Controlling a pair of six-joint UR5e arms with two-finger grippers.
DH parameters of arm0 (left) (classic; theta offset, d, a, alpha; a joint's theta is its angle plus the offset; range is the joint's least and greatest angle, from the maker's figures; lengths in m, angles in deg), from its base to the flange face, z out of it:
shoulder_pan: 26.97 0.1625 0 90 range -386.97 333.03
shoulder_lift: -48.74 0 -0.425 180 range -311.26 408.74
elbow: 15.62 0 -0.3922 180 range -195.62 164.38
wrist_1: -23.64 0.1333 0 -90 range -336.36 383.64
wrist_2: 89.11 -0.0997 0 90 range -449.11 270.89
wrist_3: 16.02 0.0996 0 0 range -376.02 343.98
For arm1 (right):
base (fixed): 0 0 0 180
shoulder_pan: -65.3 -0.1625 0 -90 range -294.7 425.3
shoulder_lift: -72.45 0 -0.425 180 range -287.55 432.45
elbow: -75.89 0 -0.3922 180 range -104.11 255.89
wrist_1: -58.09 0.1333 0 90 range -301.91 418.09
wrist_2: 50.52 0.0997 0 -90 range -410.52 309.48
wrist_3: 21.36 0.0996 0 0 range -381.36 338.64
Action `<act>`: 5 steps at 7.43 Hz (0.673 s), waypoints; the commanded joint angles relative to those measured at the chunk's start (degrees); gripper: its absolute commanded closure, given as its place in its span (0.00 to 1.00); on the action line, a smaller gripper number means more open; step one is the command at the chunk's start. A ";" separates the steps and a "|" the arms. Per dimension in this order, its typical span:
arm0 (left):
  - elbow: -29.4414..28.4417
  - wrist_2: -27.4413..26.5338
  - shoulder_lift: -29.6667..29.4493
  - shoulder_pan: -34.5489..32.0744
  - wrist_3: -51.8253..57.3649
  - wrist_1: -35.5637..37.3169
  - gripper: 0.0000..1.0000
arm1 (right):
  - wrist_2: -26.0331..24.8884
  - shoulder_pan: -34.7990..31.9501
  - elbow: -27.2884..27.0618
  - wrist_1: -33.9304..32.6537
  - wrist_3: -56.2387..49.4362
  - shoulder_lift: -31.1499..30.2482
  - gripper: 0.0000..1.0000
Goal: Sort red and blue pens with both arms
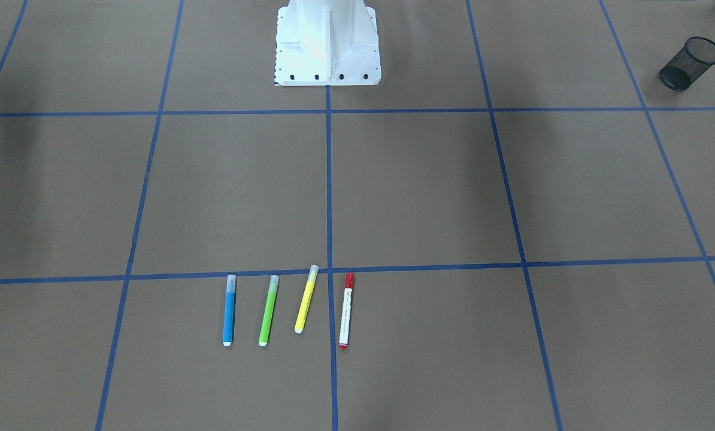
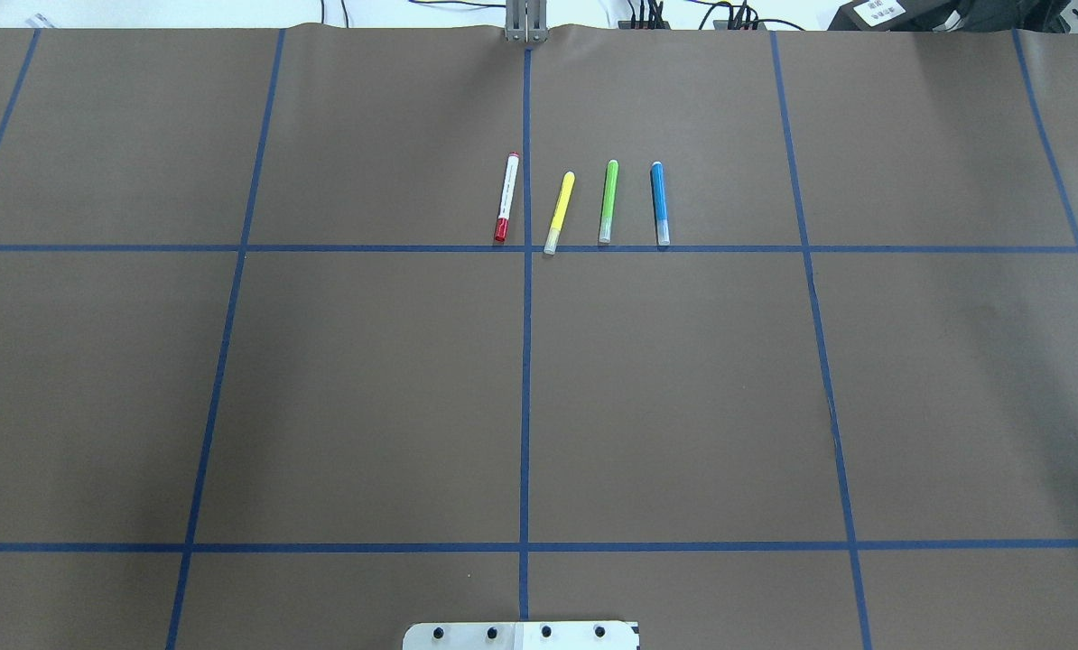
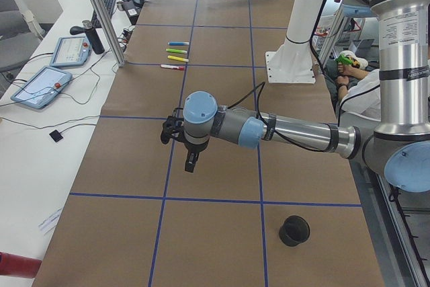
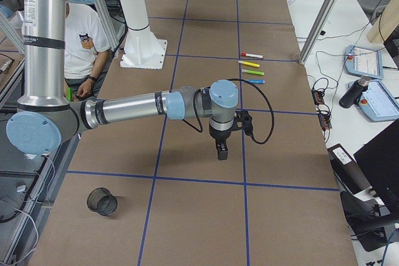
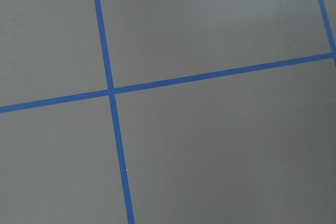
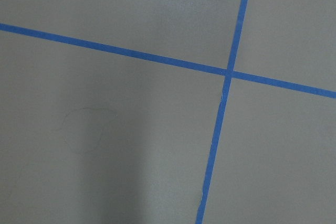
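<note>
**Front-facing view:** slim white-barrelled red pen [image 1: 346, 311] w/ red cap and red end lies lower centre, just right of the centre blue tape line [image 1: 329, 179]. Blue pen [image 1: 229, 310], blue barrel w/ clear cap, sits lower centre-left at the row's other end. Btwn them lie a green marker [image 1: 268, 310] and a yellow marker [image 1: 306, 299]. All four are roughly parallel and none touch. Wide brown paper [image 1: 423, 191] runs from the row up to the white robot base [image 1: 327, 45] at top centre. Black mesh cup [image 1: 690, 63] is in the upper right corner.

**Overhead view:** row is upper centre, near the table's far edge, red pen leftmost, blue pen rightmost.

**Left side view:** left arm [image 3: 295, 132] stretches level across mid-frame. Left gripper [image 3: 192, 161] points down over paper, well apart from the pens at upper left. Can't tell jaw opening, but it's holding nothing.

**Right side view:** right arm [image 4: 124, 110] does likewise. Right gripper [image 4: 221, 149] points down, jaw state can't be told. Second black mesh cup [image 4: 103, 201] is lower left.

**Wrist views:** only paper and crossing tape.
</note>
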 commanded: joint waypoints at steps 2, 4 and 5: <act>0.42 0.26 -1.02 0.00 -1.31 -0.01 0.00 | 0.49 0.07 2.42 4.50 0.03 -0.64 0.00; 0.08 0.26 -1.02 0.00 -0.97 -0.54 0.00 | 1.54 0.25 3.04 4.60 0.03 -0.65 0.00; -0.10 0.35 -0.85 0.09 -1.06 -2.80 0.00 | 3.46 0.25 3.04 4.68 0.03 -0.65 0.00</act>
